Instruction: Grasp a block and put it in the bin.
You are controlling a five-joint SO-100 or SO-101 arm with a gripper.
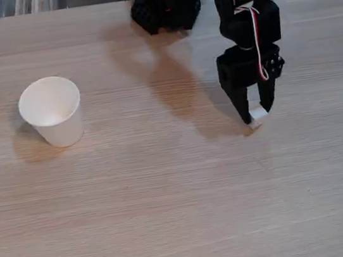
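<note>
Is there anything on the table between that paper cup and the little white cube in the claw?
No. In the fixed view, only bare wooden table and the arm's shadow lie between the cup and the cube.

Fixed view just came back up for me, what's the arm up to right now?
The black arm has its gripper down at the table on the right side of the fixed view, with the small white block between its fingertips. The jaws look closed on it, and the block sits at or just above the wood. The white paper cup stands upright far off to the left, and nothing shows inside it.
</note>
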